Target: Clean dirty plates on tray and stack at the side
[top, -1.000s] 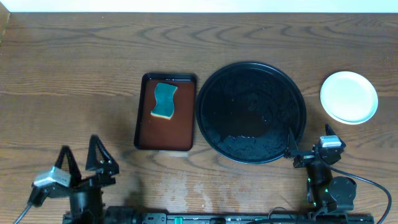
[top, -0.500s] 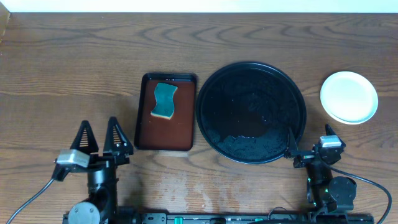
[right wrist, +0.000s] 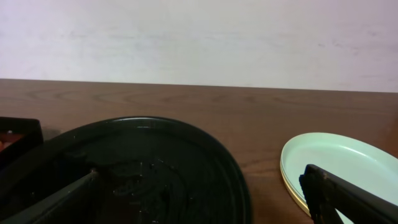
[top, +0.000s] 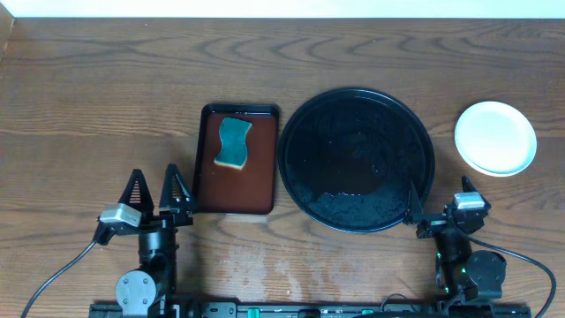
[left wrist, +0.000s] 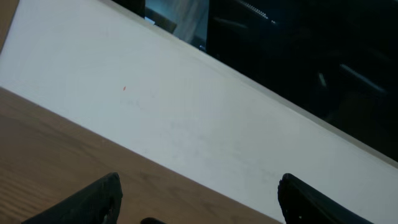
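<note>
Glossy round black tray [top: 357, 141] sitting centre; plates [right wrist: 336, 163] showing a yellow under-edge only in the right wrist view; left gripper [top: 155, 183] and right gripper [top: 439, 195] gaping wide, empty.

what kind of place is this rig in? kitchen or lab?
Probably a lab bench staged for dishwashing, not a kitchen: wood-grain table against a plain white wall, a sponge on a small brown tray, a black round tray, stacked plates.

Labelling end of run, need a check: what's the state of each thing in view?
plates: stacked on the table right of the tray, top one looks clean
tray: no plates on it, surface glistens wet
sponge: lying in the brown tray, not held
brown tray: holds only the sponge
left tool: open, holding nothing
right tool: open, holding nothing
</note>
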